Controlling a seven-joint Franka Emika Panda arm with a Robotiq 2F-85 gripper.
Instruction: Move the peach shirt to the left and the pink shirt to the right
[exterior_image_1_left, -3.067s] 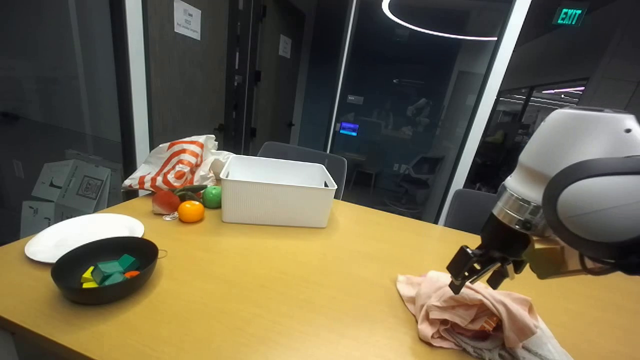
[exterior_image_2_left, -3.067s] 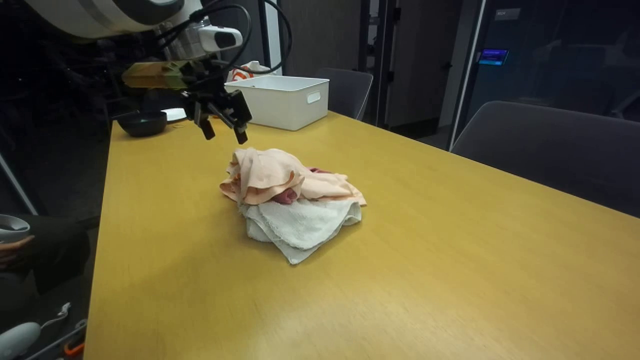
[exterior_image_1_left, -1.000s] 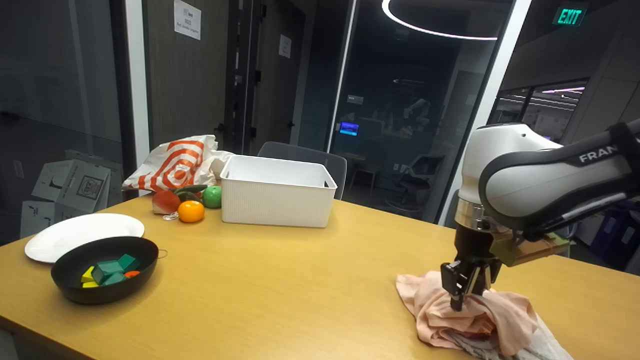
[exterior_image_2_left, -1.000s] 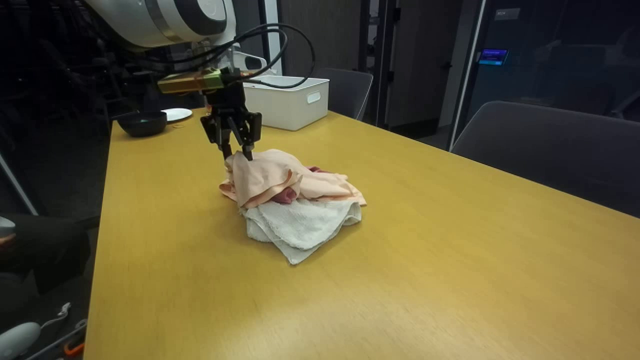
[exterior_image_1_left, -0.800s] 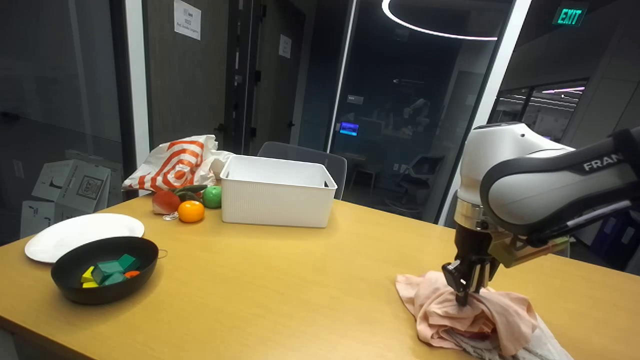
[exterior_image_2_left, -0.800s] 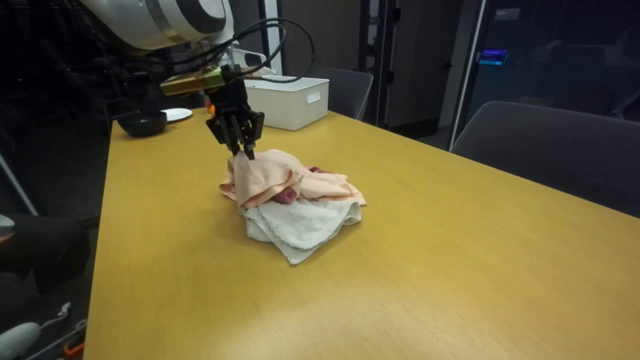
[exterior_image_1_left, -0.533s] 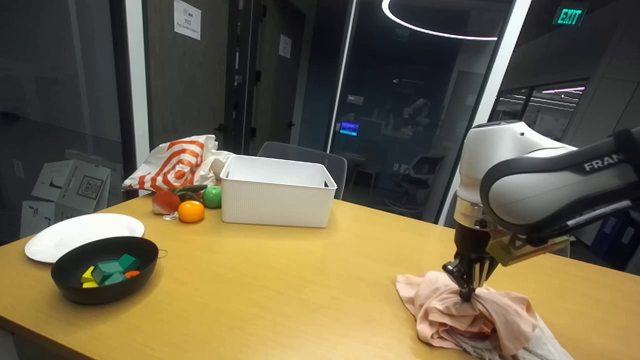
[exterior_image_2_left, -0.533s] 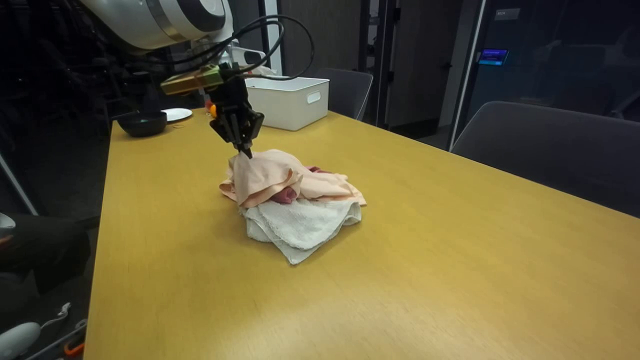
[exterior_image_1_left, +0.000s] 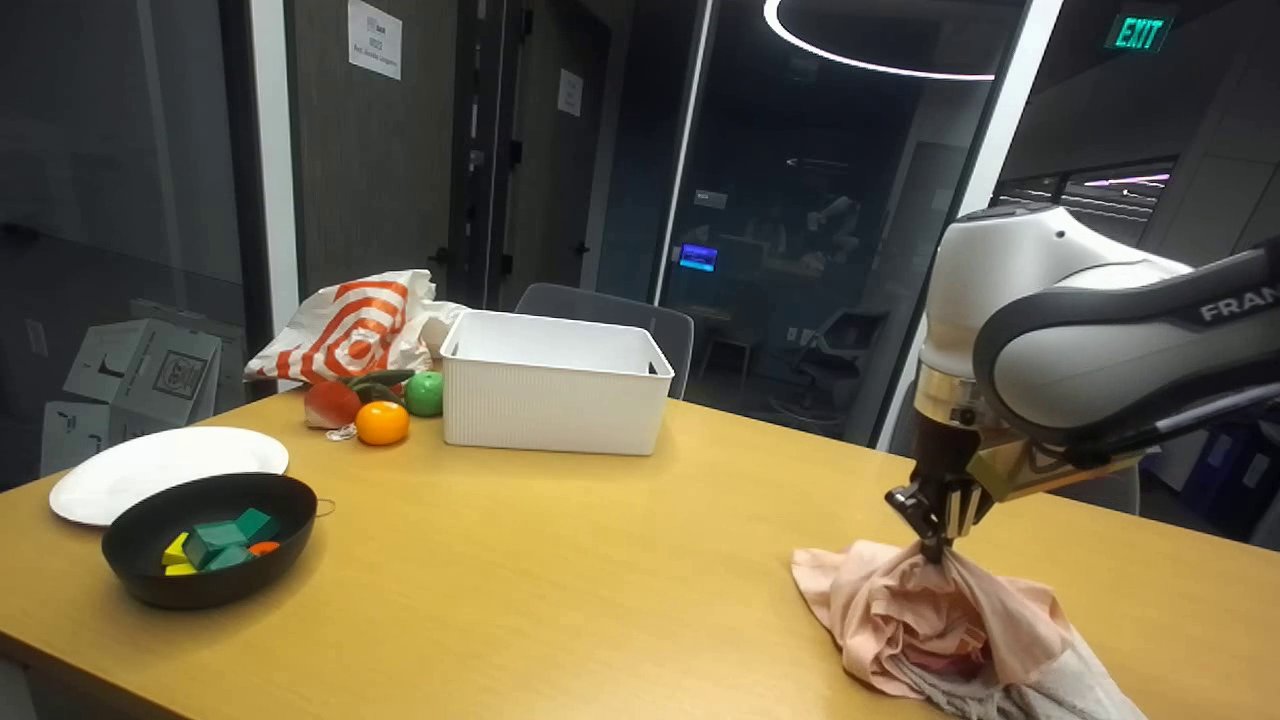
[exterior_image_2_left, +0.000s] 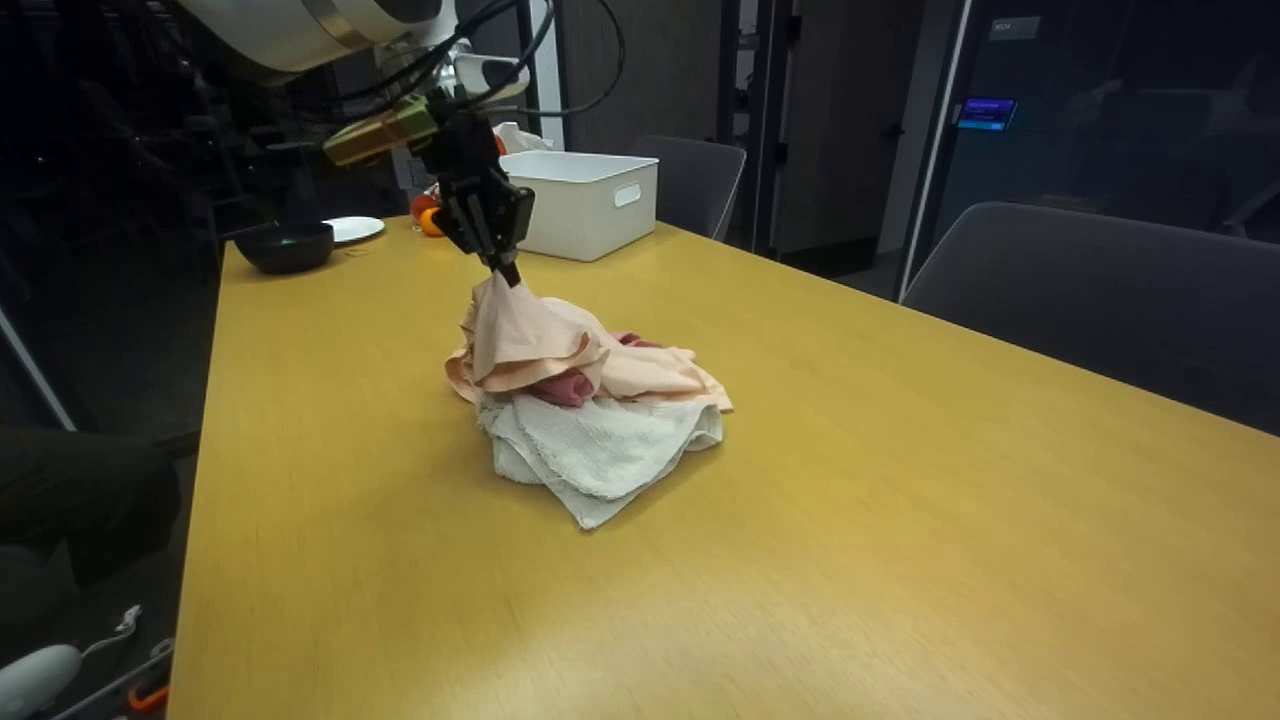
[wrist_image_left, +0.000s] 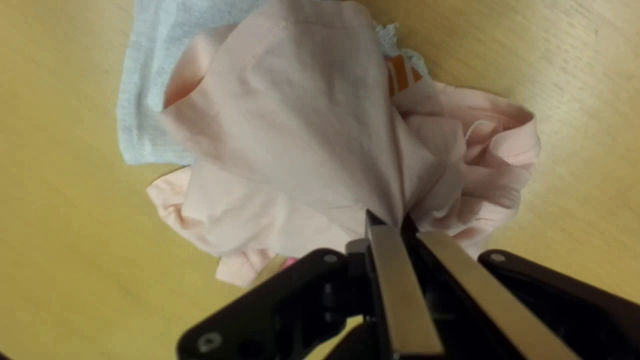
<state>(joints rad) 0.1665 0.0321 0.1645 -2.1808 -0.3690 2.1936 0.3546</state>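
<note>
The peach shirt (exterior_image_1_left: 885, 610) lies crumpled on the table, one fold pinched and drawn up into a peak. My gripper (wrist_image_left: 396, 224) is shut on that fold, and creases in the cloth run to the fingertips in the wrist view. In an exterior view, the gripper (exterior_image_2_left: 506, 274) stands tilted over the heap. A dusky pink cloth, seemingly the pink shirt (exterior_image_2_left: 565, 388), shows only in part from under the peach shirt; most of it is hidden. Beneath both lies a pale grey-white towel (exterior_image_2_left: 610, 455), also seen in the wrist view as a towel (wrist_image_left: 147, 105) at upper left.
A white bin (exterior_image_1_left: 550, 412) stands far back on the table. Beside it are an orange fruit (exterior_image_1_left: 382, 424), a green one (exterior_image_1_left: 424, 393), a red one (exterior_image_1_left: 331, 405) and a bag (exterior_image_1_left: 350, 330). A white plate (exterior_image_1_left: 170, 455) and a black pan (exterior_image_1_left: 130, 560) holding several blocks sit at one end.
The gripper came down to the heap, its jaws closed on the top of the peach shirt, and it has risen a little, pulling that fold upward. The towel has stayed put.
</note>
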